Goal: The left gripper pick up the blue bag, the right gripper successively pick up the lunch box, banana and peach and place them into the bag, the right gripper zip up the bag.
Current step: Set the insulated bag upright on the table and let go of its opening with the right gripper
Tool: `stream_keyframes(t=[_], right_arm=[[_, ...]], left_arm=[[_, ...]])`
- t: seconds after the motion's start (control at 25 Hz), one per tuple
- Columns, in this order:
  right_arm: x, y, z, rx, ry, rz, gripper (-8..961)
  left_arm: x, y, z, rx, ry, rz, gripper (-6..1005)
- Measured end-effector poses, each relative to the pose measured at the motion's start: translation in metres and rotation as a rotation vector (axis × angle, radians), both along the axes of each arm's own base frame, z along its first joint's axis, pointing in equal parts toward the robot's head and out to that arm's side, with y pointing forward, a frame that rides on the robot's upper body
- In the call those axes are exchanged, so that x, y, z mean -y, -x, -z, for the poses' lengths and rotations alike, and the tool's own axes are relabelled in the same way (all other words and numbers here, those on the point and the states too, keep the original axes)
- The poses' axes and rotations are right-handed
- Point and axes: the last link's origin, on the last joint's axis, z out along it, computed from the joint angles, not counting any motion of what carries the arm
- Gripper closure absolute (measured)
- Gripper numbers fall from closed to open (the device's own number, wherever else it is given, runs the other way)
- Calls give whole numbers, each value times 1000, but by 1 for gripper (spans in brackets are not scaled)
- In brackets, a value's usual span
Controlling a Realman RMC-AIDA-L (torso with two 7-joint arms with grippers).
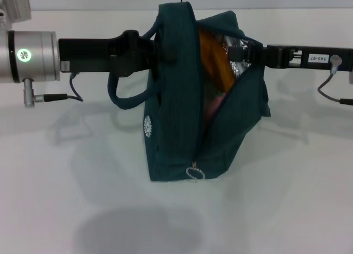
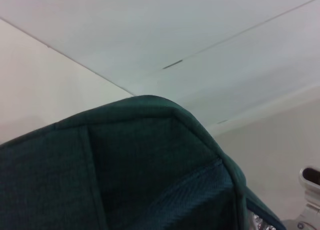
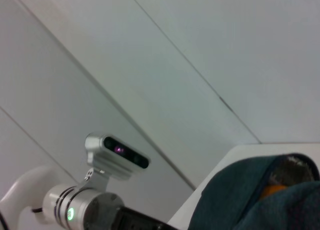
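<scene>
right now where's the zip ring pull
In the head view the ring pull hangs at the blue bag's lower front end, centre, just above the table.

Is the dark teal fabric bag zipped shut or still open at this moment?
Open. The dark teal fabric bag gapes along its top, showing silver foil lining and something orange inside; the ring-pull zip sits at the near end.

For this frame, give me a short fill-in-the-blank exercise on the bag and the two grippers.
1. The bag stands on the white table with its top ____.
2. The left gripper meets the bag at its ____ side.
3. The right gripper reaches into the bag's ____.
4. The zip's ring pull hangs at the ____ end of the opening.

Missing words: open; left; mouth; lower
</scene>
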Motion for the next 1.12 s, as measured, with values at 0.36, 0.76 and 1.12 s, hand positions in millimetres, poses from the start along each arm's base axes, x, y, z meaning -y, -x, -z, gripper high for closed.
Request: stream_keyframes(t=[0.36,0.76,1.12], right_arm=[[-8,-5,15,44,5,53,885],[-5,-9,0,-45,-60,29,715],[-3,-20,-3,-46,-77,69,350]], left_arm=[[-5,7,2,-29,-52,-19,968],[-6,9,3,-38,-60,-28,968],[-7,16,6,-68,-74,-52,968]])
